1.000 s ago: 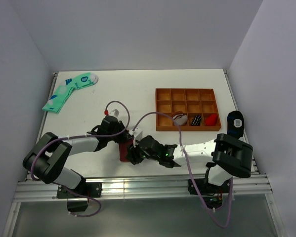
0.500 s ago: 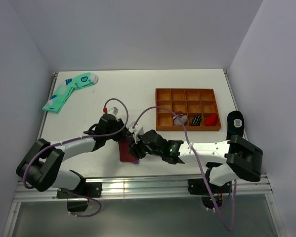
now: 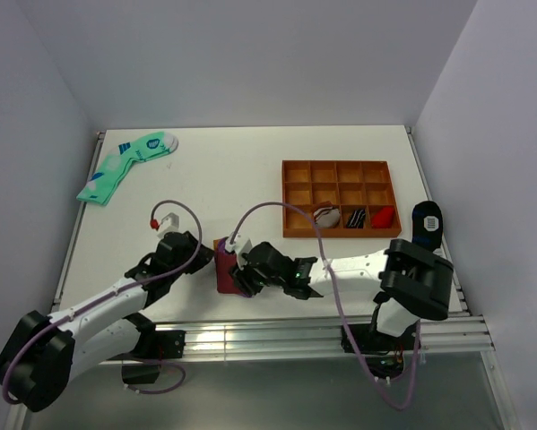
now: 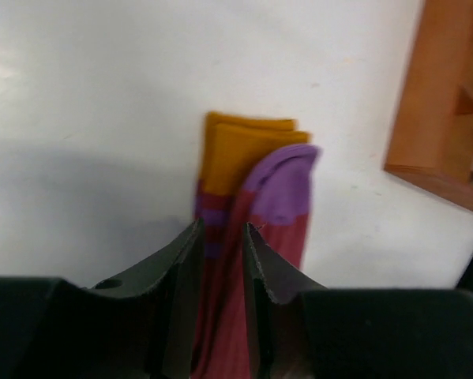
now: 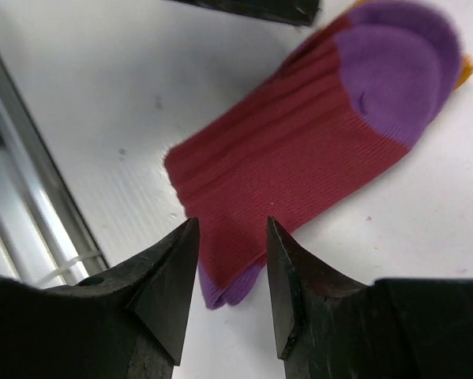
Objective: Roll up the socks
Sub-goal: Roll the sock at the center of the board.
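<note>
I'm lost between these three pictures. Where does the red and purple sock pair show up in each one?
Top view: socks at the front of the table, between left hand and right hand.
Left wrist: centre, cuff uppermost.
Right wrist: upper right.
Shared landmark: purple toe over orange cuff, in both wrist views.

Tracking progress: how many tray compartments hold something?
3, side by side in the near row of the tray: a grey-white bundle, a black-and-white one and a red one at the right end. Other compartments look empty.
</note>
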`<state>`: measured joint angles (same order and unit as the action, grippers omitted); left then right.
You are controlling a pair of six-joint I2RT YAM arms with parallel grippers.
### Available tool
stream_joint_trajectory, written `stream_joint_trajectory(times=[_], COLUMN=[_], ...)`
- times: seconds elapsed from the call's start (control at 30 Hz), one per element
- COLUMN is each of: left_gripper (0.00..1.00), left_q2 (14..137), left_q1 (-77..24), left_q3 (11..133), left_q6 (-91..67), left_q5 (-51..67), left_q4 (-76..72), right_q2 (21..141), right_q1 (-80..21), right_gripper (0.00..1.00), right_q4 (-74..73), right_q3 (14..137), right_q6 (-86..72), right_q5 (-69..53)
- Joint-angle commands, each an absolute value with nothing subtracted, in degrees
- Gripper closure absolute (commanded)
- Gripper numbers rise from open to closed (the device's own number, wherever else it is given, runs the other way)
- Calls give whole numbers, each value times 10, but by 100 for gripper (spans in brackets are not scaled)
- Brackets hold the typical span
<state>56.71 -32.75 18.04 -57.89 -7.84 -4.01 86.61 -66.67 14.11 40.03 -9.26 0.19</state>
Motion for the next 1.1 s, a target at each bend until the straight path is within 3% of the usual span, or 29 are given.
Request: stream_joint_trajectory(times=[0.0,0.3,0.43,0.67,0.87,1.07], left_gripper=[68,68,66,65,68,69], left_q2=[541,506,489,576,606,644], left_q1=[-327,-327,-327,-328,-328,-328], left_q3=[159,147,136,167,178,190], left_q6=[-613,-621,-584,-562,-572,-568], left_q5=[-145,-176,-131,-127,-142,-139], left_q4=[-2,33,-32,-61,-50,-58], right_q2=[914,918,890,884,860,883], right_q1=[-675,-693,-711,-711,-703,-694], right_gripper=[53,55,55,56,63,67], right_q4=[152,132,126,112,93,80], right_q3=[436,457,455,440,411,408], right_q6=[-84,-75,-66,-82,-131,-150], right_q5=[17,62,83,134,238,245])
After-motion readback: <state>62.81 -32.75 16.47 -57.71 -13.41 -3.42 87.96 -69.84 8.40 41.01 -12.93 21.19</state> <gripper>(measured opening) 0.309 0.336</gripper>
